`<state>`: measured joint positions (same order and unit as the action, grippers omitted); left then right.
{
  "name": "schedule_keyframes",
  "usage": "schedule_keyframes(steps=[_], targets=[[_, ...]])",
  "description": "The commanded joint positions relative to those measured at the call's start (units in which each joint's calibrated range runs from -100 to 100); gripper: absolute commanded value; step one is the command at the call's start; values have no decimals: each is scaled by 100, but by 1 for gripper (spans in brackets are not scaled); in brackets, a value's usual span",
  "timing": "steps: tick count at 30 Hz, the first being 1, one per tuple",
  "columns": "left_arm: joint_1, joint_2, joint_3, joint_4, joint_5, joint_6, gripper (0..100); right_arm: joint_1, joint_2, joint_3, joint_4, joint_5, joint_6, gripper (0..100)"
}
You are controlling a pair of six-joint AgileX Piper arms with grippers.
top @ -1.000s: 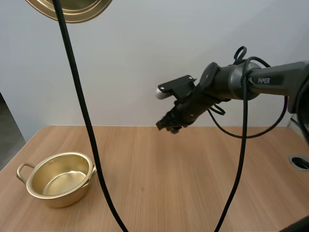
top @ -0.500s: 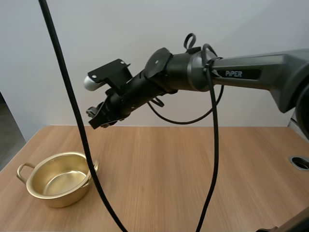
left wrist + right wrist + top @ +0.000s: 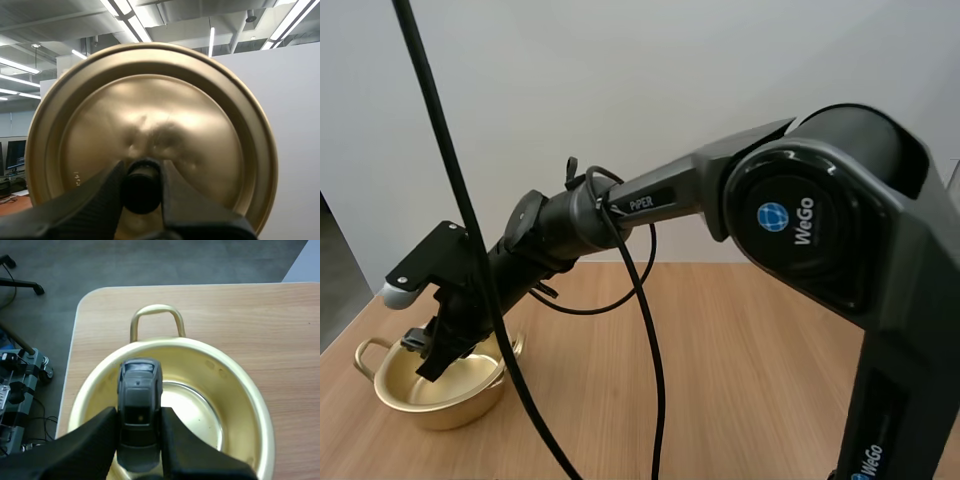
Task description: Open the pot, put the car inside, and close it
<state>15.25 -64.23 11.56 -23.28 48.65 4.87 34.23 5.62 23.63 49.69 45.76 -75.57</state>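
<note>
Right tool [image 3: 139,426] pinches black car [image 3: 139,390] over golden pot [image 3: 239,388]; left tool [image 3: 142,175] pinches round lid [image 3: 192,112].

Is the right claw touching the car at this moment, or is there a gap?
Touching. In the right wrist view the right claw pinches the dark car between its two fingers, over the open pot.

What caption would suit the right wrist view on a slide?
Right hand holds a dark toy car over the open gold pot on the wooden table.
</note>
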Motion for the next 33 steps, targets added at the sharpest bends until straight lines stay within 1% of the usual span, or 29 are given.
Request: schedule_keyframes(steps=[1,4,9,10,11,12,13,15,16,17,18,19,20,21,22,23,24,26,27,30,32,33], targets=[[2,-6,-8,1,11,18,0,3,170,-1,21,-126,-266,0],[2,-6,-8,1,11,42,0,3,341,-1,65,-286,-422,0],[2,-6,-8,77,136,41,0,3,466,-1,65,-553,-422,0],[2,-6,-8,133,170,41,0,3,466,-1,65,-574,-422,4],[2,-6,-8,179,224,41,0,3,466,-1,65,-596,-422,15],[2,-6,-8,244,274,41,0,3,466,-1,65,-648,-422,31],[2,-6,-8,276,320,41,0,3,466,-1,88,-717,-422,51],[2,-6,-8,300,386,41,0,3,466,-1,106,-879,-324,84],[2,-6,-8,313,408,41,0,3,466,-1,106,-961,-276,93],[2,-6,-8,358,433,41,0,3,454,-1,106,-1003,-276,92],[2,-6,-8,444,448,41,0,3,453,-1,106,-1003,-276,86],[2,-6,-8,527,448,41,0,-8,411,-1,106,-1003,-276,76],[2,-6,-8,655,448,41,0,-7,364,-1,106,-1003,-276,63],[2,-6,5,800,448,41,0,-7,318,-1,106,-1003,-276,54],[2,-6,22,1018,499,41,0,-15,213,-1,106,-938,-237,26],[2,7,66,1231,544,9,0,-30,122,17,78,-930,-165,8],[2,18,138,1389,647,0,0,-51,-19,14,-12,-801,-40,0],[2,67,346,1607,1013,0,0,-118,-334,14,-323,-601,314,0],[2,95,453,1657,1183,0,0,-163,-519,14,-611,-542,565,0],[2,219,936,1800,1565,-120,0,-358,-1020,14,-1619,-520,1370,0],[2,317,1351,1800,1565,-146,0,-560,-1287,14,-2356,-446,1824,0],[2,380,1556,1800,1565,-157,0,-707,-1442,14,-2855,-408,2160,0]])
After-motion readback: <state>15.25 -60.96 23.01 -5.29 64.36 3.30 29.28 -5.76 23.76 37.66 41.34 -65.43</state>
